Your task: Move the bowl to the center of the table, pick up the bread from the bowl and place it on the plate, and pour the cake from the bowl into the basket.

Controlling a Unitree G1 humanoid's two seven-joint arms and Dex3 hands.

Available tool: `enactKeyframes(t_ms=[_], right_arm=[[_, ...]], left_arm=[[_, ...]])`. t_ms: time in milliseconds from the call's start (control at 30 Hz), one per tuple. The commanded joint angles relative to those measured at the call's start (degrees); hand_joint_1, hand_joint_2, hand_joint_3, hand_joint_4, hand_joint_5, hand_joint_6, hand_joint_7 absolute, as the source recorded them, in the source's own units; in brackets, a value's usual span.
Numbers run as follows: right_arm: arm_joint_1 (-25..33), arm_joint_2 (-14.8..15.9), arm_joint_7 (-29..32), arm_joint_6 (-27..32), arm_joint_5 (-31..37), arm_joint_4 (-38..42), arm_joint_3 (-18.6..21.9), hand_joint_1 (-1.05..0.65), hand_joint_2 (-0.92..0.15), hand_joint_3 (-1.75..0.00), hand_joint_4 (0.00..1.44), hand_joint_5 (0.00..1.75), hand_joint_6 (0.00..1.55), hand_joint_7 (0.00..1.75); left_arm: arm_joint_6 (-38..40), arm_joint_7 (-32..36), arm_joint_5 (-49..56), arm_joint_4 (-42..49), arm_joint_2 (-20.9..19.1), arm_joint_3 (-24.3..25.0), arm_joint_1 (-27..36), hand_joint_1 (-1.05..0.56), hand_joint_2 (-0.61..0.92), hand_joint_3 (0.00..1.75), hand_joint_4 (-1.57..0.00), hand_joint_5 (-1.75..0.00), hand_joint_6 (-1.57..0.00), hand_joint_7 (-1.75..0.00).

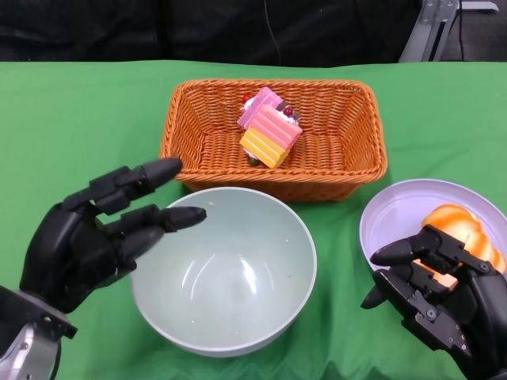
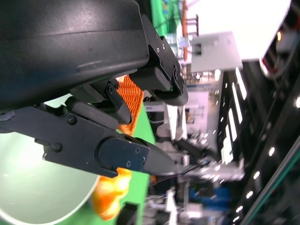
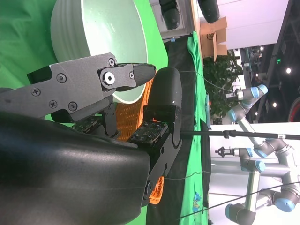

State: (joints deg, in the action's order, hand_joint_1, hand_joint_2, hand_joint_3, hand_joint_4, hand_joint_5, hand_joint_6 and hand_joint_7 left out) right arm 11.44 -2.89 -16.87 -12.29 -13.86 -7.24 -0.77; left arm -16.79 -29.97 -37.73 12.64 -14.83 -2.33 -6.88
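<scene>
You had three holders on the green table (image 1: 71,119). The pale green bowl (image 1: 224,269) sat in the middle, close to you, and it had nothing in it but a few tiny crumbs. The orange woven basket (image 1: 348,158) stood just behind the bowl, and the cake (image 1: 271,133) lay inside it, near the middle. The pale purple plate (image 1: 388,214) was to the right of the bowl, and the bread (image 1: 459,226) rested on it.

The cake was a small block with pink, yellow and orange stripes, and it lay tilted on its side. The bread was golden orange and shiny, with a round bumpy top.

Your left hand (image 1: 95,237) was beside the left edge of the bowl. Its fingers (image 1: 150,176) were spread apart and reached over the rim, and it held nothing. Your right hand (image 1: 444,293) hung over the near side of the plate. Its fingers were apart too and held nothing, and it covered part of the bread.

A black wall stood behind the table. The right wrist view showed other robot arms (image 3: 253,154) far off in the room
</scene>
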Motion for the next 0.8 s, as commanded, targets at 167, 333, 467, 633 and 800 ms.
enactKeyframes(t_ms=[167, 333, 467, 633, 800], right_arm=[[0.1, 0.9, -0.2, -0.2, -0.9, 0.9, 0.8, -0.27, -0.92, -0.18, 0.71, 1.39, 0.71, 1.03], [0.0, 1.0, -0.6, -0.4, -1.3, 1.4, 1.1, -0.27, -0.92, -0.19, 0.71, 1.39, 0.71, 1.03], [-0.1, 1.5, -0.8, -0.7, -1.0, 2.1, 1.3, -0.27, -0.92, -0.19, 0.71, 1.39, 0.71, 1.03], [-0.3, 1.5, -1.2, -2.4, -0.6, 3.4, 1.5, -0.25, -0.92, -0.2, 0.7, 1.38, 0.7, 1.02], [-0.6, 1.5, -1.3, -2.9, -0.8, 4.0, 1.9, -0.24, -0.92, -0.2, 0.7, 1.4, 0.7, 1.03]], left_arm=[[1.6, 3.1, 4.0, 2.6, 5.1, 6.7, -0.9, -0.17, 0.92, 0.28, -0.72, -1.08, -0.99, -0.27], [0.5, 5.1, 8.6, 7.0, 7.4, 9.4, -2.4, -0.08, 0.91, 0.51, -0.72, -1.4, -0.79, -1.08], [-3.2, 6.5, 15.0, 9.7, 7.6, 10.1, -3.4, -0.08, 0.87, 0.52, -0.71, -1.56, -0.79, -1.18], [-5.0, 7.0, 17.3, 11.6, 8.8, 11.3, -4.3, -0.08, 0.86, 0.53, -0.71, -1.58, -0.79, -1.2], [-5.3, 5.5, 17.8, 12.4, 8.9, 11.3, -4.0, -0.06, 0.84, 0.57, -0.73, -1.58, -0.8, -1.21]])
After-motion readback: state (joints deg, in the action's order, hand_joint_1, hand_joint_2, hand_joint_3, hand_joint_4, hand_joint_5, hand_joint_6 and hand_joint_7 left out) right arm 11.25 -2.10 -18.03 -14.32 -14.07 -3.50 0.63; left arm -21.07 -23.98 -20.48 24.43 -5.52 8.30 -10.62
